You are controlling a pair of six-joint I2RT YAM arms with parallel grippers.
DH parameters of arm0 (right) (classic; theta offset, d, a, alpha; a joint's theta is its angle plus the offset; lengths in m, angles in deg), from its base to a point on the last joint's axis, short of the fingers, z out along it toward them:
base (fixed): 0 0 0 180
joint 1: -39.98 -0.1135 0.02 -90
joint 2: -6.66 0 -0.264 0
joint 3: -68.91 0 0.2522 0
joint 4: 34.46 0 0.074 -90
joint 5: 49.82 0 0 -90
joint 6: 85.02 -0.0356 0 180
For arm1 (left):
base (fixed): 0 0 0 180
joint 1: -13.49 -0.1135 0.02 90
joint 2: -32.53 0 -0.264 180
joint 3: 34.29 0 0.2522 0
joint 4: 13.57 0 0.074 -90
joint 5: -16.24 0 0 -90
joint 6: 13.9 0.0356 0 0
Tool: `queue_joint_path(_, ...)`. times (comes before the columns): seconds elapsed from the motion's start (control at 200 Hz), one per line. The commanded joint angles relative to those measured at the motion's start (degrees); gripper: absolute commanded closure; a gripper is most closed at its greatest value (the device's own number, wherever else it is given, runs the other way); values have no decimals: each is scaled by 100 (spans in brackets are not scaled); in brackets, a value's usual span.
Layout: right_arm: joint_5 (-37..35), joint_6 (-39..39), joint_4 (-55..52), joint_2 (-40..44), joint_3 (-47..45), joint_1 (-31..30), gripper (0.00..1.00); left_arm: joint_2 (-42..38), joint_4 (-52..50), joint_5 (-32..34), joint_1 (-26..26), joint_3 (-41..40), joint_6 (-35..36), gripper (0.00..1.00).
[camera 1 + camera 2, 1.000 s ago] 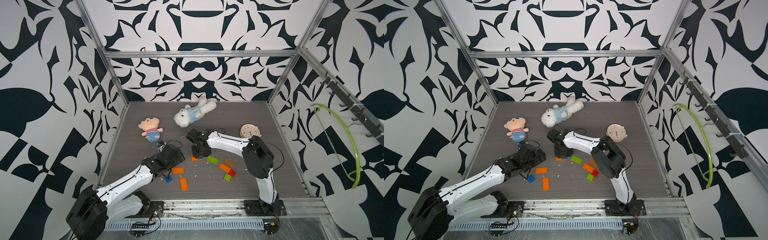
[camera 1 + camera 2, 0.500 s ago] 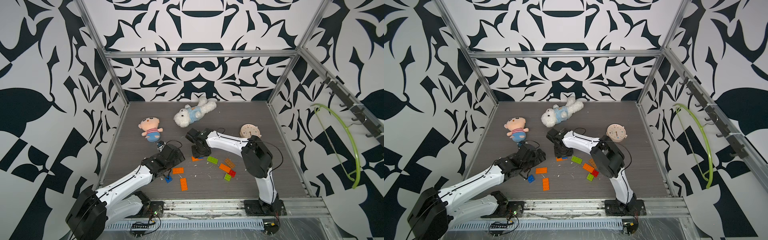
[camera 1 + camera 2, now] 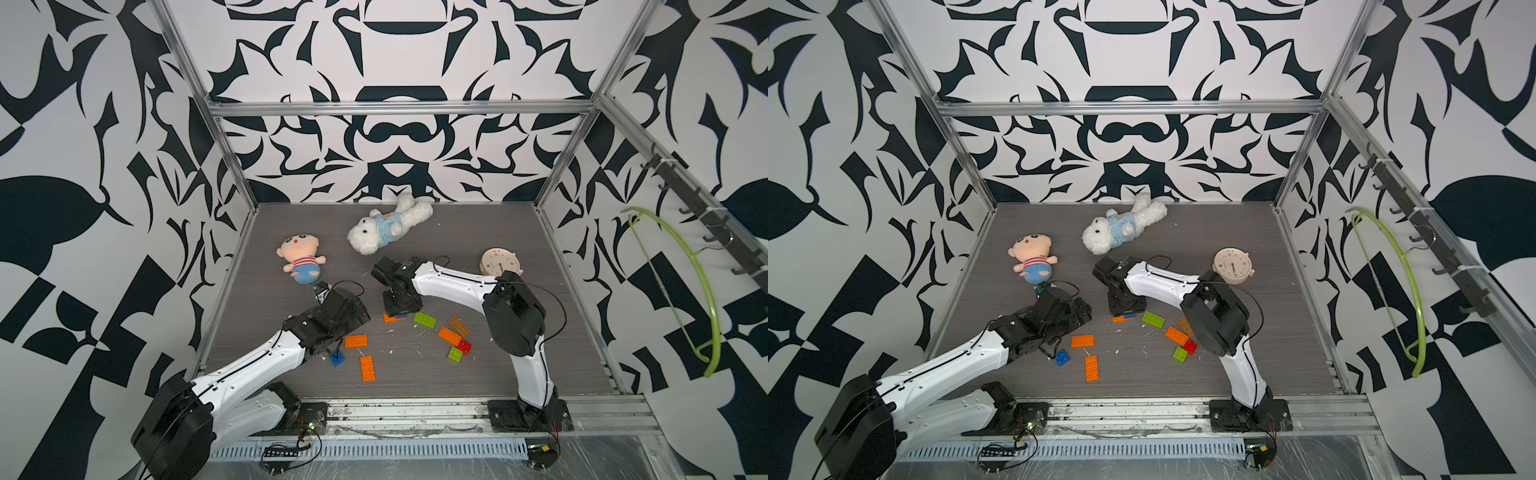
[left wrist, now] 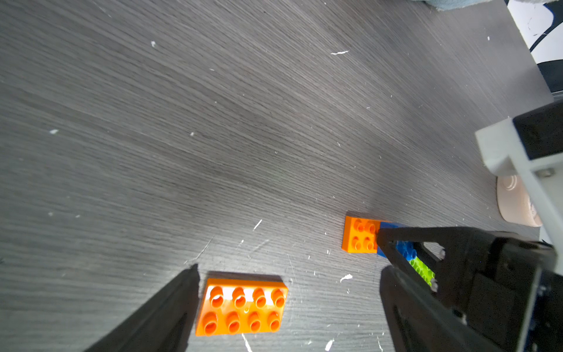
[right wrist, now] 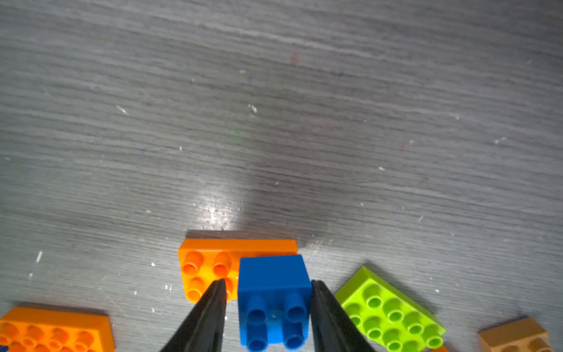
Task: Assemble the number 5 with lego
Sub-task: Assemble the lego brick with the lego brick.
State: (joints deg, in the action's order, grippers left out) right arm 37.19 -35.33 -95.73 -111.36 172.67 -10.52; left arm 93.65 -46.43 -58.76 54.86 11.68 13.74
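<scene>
A grey wood-grain table (image 3: pixel 415 382) inside patterned walls carries the lego. Our right gripper (image 5: pixel 268 281) stands low over a blue brick (image 5: pixel 271 271), which sits on one half of an orange base (image 5: pixel 207 262). Its jaws are narrow, with one finger against the blue side and a sliver of orange showing beside the other, so we judge that nothing is clamped. A green brick (image 5: pixel 390 307) lies just outside one finger. To finish this joint well, we should check that the blue sits flush, then rise straight up without brushing it sideways. Our left gripper (image 4: pixel 289 271) is spread wide, with a loose orange brick (image 4: pixel 242 306) between its fingers, closer to one. We should centre over it before closing.
</scene>
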Motion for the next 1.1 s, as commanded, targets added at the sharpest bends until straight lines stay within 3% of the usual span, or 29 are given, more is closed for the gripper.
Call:
queue_joint_path(0.0,-45,-1,-96,315,99,-38,54,70,37,-46,-23,13,58,1)
queue_joint_path(0.415,-45,50,-126,280,77,-36,66,263,39,-114,-21,89,88,1)
queue_joint_path(0.715,-386,61,-380,130,256,-97,70,164,-37,21,-23,75,23,1)
queue_joint_path(1.095,-176,78,-313,-108,296,-148,73,58,-82,56,-23,1,-30,1)
